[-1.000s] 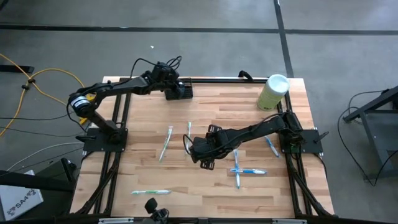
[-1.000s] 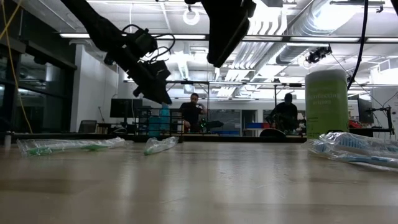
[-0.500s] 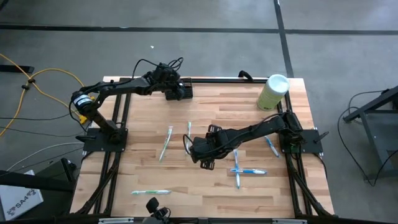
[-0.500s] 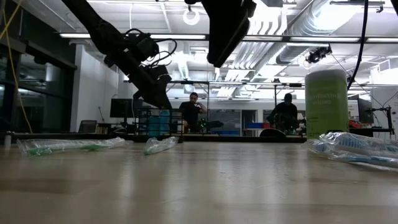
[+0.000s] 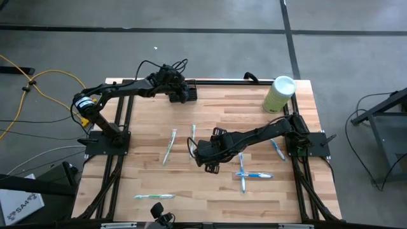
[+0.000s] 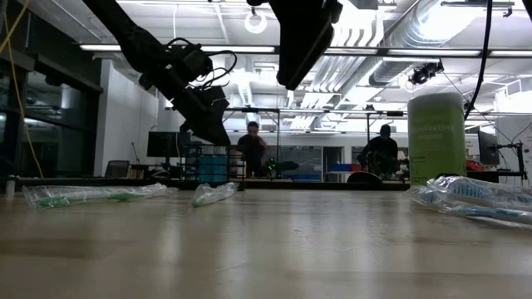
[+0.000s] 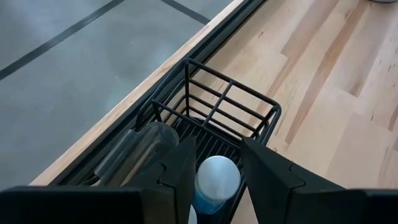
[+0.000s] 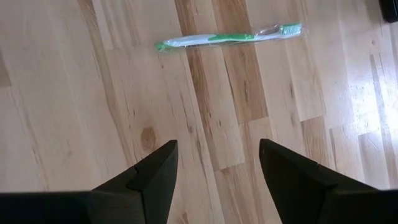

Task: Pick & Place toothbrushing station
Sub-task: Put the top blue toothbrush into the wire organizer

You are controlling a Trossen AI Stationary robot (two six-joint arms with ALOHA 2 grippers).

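The toothbrushing station [image 5: 186, 93], a small black wire caddy [image 7: 231, 104], stands on its base at the table's far edge, left of centre. Inside it are a blue bottle with a white cap [image 7: 217, 179] and a clear cup [image 7: 138, 149]. My left gripper [image 5: 176, 88] reaches down into the caddy at a slant. It is open [image 7: 217, 143], with one finger on either side of the bottle's cap. My right gripper [image 5: 208, 163] hangs open [image 8: 217, 149] above bare wood at the table's middle, holding nothing. My left gripper has its fingers [image 7: 182, 163] close on both sides of the bottle's white cap [image 7: 217, 172], coming from above at a slant. I cannot tell whether they touch it. The bottle stands upright in the caddy.
Wrapped toothbrushes lie flat on the table: two left of centre [image 5: 170, 145], one near the front edge [image 5: 153, 196], and blue ones at the right [image 5: 252, 175]. A pale green cylinder with a white lid [image 5: 280, 94] stands far right. People sit in the room beyond [image 6: 253, 151].
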